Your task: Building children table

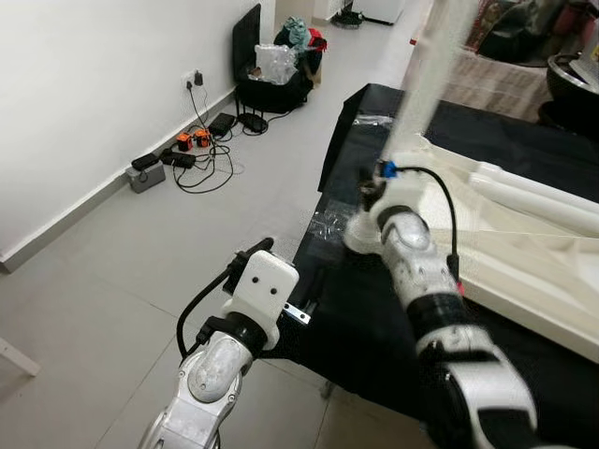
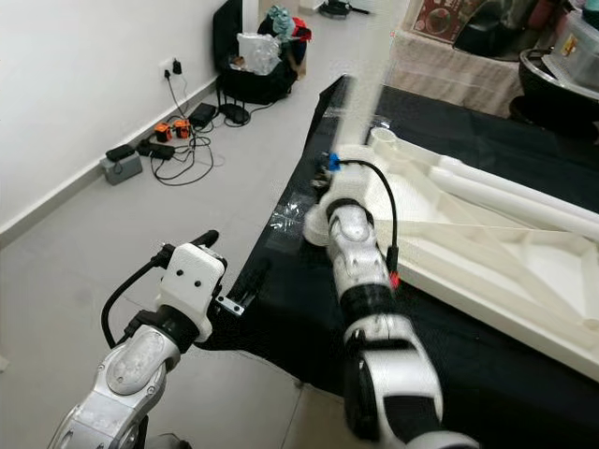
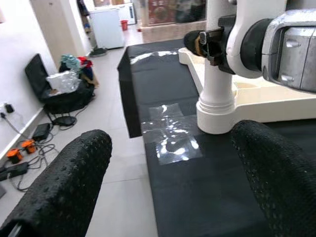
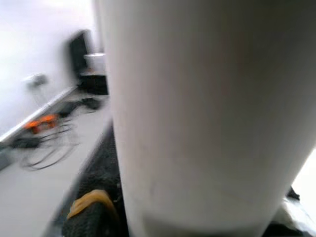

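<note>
head stereo: looks down, shares table leg (image 1: 426, 70) | left wrist: near it | right wrist: pressed close

1. The left arm rises from the lower left of the head view, and the left gripper (image 3: 168, 182) has its two black fingers (image 3: 64, 187) spread wide — nothing between them.
2. The right arm reaches up the centre of the frame, with the right gripper (image 1: 374, 192) at its far end — finger state unclear.

Right arm: reaches to the white table leg (image 2: 360, 89), standing upright at the frame's corner
Table frame (image 2: 487, 243): white, lying on the black worktop (image 2: 309, 309)
Left arm: beside the worktop edge
Floor (image 2: 140, 215): tangled cables by the wall
</note>
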Robot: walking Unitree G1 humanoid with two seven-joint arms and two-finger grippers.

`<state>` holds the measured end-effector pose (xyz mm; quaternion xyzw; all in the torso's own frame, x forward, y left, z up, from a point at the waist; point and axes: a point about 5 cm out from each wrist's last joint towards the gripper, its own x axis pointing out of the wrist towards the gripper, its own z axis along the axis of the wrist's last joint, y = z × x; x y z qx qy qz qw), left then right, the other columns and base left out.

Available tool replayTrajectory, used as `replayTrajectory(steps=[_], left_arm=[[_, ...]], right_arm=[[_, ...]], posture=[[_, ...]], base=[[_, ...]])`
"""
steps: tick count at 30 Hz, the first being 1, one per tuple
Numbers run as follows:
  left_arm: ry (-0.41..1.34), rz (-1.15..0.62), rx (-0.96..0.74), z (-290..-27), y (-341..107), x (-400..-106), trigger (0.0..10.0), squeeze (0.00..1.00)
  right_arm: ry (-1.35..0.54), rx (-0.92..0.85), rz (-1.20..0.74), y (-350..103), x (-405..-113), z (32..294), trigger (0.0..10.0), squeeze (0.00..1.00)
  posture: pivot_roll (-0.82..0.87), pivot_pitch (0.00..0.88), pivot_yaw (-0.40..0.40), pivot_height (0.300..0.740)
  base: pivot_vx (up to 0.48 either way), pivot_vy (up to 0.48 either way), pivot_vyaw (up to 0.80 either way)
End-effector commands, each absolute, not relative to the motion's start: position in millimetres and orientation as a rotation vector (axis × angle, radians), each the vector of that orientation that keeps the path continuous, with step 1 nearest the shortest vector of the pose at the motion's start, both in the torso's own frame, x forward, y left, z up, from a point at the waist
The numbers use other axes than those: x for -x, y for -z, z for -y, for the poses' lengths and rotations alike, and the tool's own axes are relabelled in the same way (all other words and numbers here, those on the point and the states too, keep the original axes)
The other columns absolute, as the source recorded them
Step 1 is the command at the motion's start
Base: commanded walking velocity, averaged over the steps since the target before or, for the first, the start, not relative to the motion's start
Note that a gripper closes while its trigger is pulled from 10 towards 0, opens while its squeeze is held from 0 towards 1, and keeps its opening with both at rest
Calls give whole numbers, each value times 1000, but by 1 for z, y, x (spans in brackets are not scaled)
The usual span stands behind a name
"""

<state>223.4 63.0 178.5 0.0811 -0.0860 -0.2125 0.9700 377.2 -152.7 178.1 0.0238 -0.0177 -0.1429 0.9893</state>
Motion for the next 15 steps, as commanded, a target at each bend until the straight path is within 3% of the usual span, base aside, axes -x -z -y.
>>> replayTrajectory(steps=[1, 2, 3, 7, 8, 13, 14, 15], left_arm=[[430, 168, -165, -61, -177, -224, 10000, 0], [430, 168, -166, -61, -177, -223, 10000, 0], [431, 167, -166, -61, -176, -223, 10000, 0], [435, 164, -164, -61, -175, -222, 10000, 0], [436, 163, -163, -61, -175, -222, 10000, 0], [438, 164, -166, -60, -175, -222, 10000, 0], [438, 165, -165, -60, -175, -222, 10000, 0], [438, 165, -165, -60, -175, -222, 10000, 0]], right_arm=[[396, 11, -12, -169, -372, 170, 0, 0], [410, 6, -33, -166, -369, 163, 1137, 0], [341, -31, -28, -166, -371, 148, 10000, 0], [213, -84, -1, -168, -376, 124, 10000, 0], [197, -69, 24, -172, -378, 125, 10000, 1000], [215, -88, 66, -185, -378, 133, 10000, 1000], [123, -131, 73, -189, -381, 129, 10000, 0], [56, -161, 78, -193, -383, 126, 10000, 0]], posture=[[73, 72, -122, 740], [73, 72, -122, 740], [73, 72, -122, 740], [73, 63, -121, 740], [70, 59, -120, 740], [69, 56, -120, 740], [71, 54, -121, 740], [71, 54, -121, 740]], base=[[0, 0, 0], [0, 0, 0], [0, 0, 0], [0, 0, 0], [0, 0, 0], [0, 0, 0], [0, 0, 0], [0, 0, 0]])
